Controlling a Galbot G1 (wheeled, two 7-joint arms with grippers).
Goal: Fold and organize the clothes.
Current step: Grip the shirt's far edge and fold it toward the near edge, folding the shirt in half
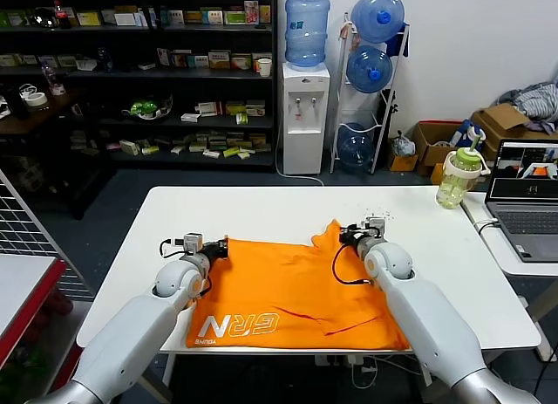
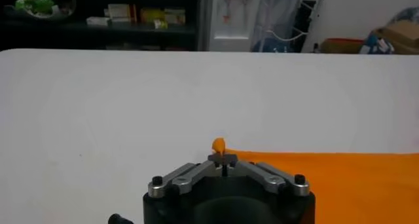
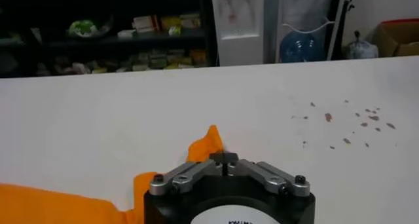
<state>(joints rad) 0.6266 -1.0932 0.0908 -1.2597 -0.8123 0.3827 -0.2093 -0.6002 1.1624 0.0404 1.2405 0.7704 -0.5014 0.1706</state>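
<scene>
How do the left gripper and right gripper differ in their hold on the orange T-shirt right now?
The left gripper pinches the orange T-shirt at its far left corner, nearly flat on the white table. The right gripper pinches the far right corner, where the cloth peaks upward. The right sits farther from the robot. Both are shut on fabric.

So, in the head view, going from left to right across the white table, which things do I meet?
Left gripper shut on the shirt's far left corner → orange T-shirt → right gripper shut on its far right corner → green-lidded bottle → laptop on the side table.
</scene>
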